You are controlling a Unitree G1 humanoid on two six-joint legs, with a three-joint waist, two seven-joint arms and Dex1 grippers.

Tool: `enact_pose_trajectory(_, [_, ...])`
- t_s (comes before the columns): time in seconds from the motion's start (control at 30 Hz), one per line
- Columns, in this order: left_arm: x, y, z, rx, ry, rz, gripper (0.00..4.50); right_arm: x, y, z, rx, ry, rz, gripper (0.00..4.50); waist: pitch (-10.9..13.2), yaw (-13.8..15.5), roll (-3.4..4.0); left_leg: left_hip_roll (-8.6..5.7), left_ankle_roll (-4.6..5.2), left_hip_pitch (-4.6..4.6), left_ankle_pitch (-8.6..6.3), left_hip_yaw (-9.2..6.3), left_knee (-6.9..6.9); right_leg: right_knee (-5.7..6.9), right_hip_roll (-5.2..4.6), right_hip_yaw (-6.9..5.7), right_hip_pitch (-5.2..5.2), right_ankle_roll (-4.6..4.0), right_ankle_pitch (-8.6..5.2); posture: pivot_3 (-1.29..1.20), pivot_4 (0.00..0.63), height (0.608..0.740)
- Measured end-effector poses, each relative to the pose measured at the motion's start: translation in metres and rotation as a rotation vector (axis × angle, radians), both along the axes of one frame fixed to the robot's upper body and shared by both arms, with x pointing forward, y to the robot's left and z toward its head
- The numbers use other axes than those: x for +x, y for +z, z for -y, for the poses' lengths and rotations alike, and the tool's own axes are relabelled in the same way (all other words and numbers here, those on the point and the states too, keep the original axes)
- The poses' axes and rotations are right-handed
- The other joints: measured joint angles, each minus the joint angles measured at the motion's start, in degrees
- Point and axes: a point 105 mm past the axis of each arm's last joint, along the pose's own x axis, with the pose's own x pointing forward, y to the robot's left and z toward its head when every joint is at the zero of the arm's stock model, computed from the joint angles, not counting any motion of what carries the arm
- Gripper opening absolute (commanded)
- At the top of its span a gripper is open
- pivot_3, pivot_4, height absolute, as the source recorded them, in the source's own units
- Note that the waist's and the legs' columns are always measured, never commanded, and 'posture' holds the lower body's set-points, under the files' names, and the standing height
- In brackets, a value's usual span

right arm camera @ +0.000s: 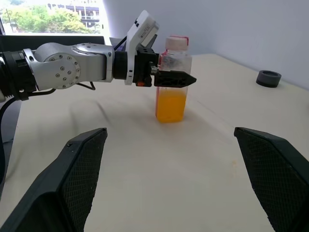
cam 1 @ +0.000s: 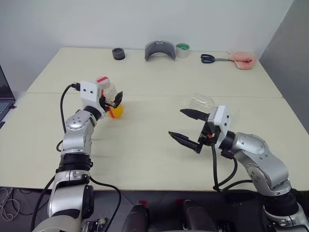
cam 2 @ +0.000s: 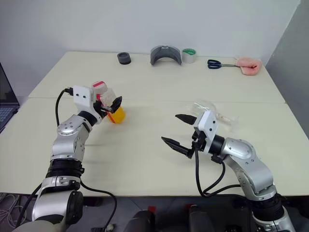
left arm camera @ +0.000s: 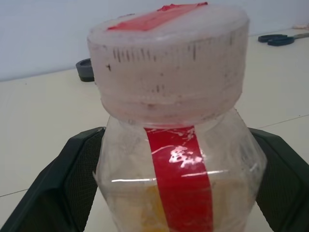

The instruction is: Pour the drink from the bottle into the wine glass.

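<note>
The left gripper (right arm camera: 169, 77) has its jaws spread wide on either side of the bottle (right arm camera: 172, 79), level with the upper body just under the neck, and from where I stand they look not yet pressed against the plastic, so I would call it around the bottle but not yet holding it. The bottle stands upright on the table (cam 1: 145, 140) towards the left side, its cap (left arm camera: 169, 58) still on, with the drink (right arm camera: 170, 107) filling only the lower part. The right gripper (cam 1: 186, 126) hovers wide open and empty over the table's right half, and the glass (cam 1: 202, 101) sits just behind it, partly hidden, so I cannot tell exactly how it stands. The step now, I judge, is to close on the bottle. It would go best if the fingers (left arm camera: 58, 188) met the flat sides squarely and closed gently, since thin plastic will dent and a squeeze could tip it. Gripping below the neck, as lined up now, leaves the cap free, which matters because it must come off before any pouring. A slow lift, kept upright, should stop the liquid sloshing.
</note>
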Motion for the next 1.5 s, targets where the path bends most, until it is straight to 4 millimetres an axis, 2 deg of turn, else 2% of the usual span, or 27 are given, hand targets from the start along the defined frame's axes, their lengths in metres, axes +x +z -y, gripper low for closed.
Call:
enact_pose_trajectory(0.2, [0.0, 0.002, 0.0, 0.003, -0.003, 0.014, 4.44, 0.001, -0.001, 0.001, -0.01, -0.009, 0.003, 4.5, 0.0, 0.0, 0.0, 0.0, 0.0, 0.0, 0.0, 0.0, 0.0, 0.0, 0.0, 0.0, 0.0, 0.0, 0.0, 0.0, 0.15, 0.74])
enact_pose_trajectory(0.3, [0.0, 0.004, 0.001, 0.004, -0.004, 0.02, 3.86, 0.003, -0.002, 0.002, -0.017, -0.016, 0.003, 4.5, 0.0, 0.0, 0.0, 0.0, 0.0, 0.0, 0.0, 0.0, 0.0, 0.0, 0.0, 0.0, 0.0, 0.0, 0.0, 0.0, 0.15, 0.74])
enact_pose_trajectory(0.47, [0.0, 0.004, 0.001, 0.003, -0.005, 0.021, 2.27, 0.003, -0.002, 0.002, -0.02, -0.018, 0.004, 4.5, 0.0, 0.0, 0.0, 0.0, 0.0, 0.0, 0.0, 0.0, 0.0, 0.0, 0.0, 0.0, 0.0, 0.0, 0.0, 0.0, 0.15, 0.74])
enact_pose_trajectory(0.53, [0.0, 0.004, 0.002, -0.002, -0.007, 0.022, 1.84, 0.003, -0.002, 0.002, -0.021, -0.018, 0.005, 4.5, 0.0, 0.0, 0.0, 0.0, 0.0, 0.0, 0.0, 0.0, 0.0, 0.0, 0.0, 0.01, 0.0, 0.0, 0.0, 0.0, 0.15, 0.74])
enact_pose_trajectory(0.87, [0.0, 0.003, 0.003, -0.028, -0.006, 0.022, 1.79, 0.003, -0.002, 0.002, -0.022, -0.016, 0.005, 4.5, 0.0, 0.0, 0.0, 0.0, 0.0, 0.0, 0.0, 0.0, 0.0, 0.0, 0.0, 0.0, 0.0, 0.0, 0.0, 0.0, 0.15, 0.74])
enact_pose_trajectory(1.03, [-0.003, 0.002, 0.01, -0.062, -0.035, 0.016, 1.79, 0.003, -0.003, 0.002, -0.022, -0.016, 0.004, 4.5, 0.0, 0.0, 0.0, 0.0, 0.0, -0.01, 0.0, 0.0, 0.0, 0.0, -0.01, 0.01, 0.0, 0.0, 0.0, 0.0, 0.15, 0.74])
enact_pose_trajectory(1.2, [-0.01, 0.001, 0.03, -0.09, -0.129, 0.004, 1.79, 0.004, -0.004, 0.004, -0.019, -0.04, 0.001, 4.5, 0.0, 0.0, 0.0, 0.0, -0.01, -0.02, 0.0, -0.01, 0.01, 0.0, -0.01, 0.01, 0.0, 0.0, 0.0, 0.0, 0.15, 0.74])
enact_pose_trajectory(1.33, [-0.017, -0.001, 0.06, -0.097, -0.259, -0.019, 1.79, 0.007, -0.007, 0.012, -0.017, -0.098, -0.006, 4.5, 0.0, 0.1, -0.01, -0.02, -0.01, -0.03, 0.01, 0.01, 0.02, -0.01, -0.02, 0.02, 0.0, 0.0, 0.0, 0.0, 0.15, 0.74])
enact_pose_trajectory(1.5, [-0.023, -0.003, 0.095, -0.109, -0.41, -0.047, 1.78, 0.006, -0.002, 0.019, 0.008, -0.147, -0.002, 4.5, 0.0, 0.1, -0.01, -0.03, -0.01, -0.03, 0.01, 0.0, 0.02, 0.0, -0.01, 0.02, 0.0, 0.0, 0.0, 0.0, 0.15, 0.74])
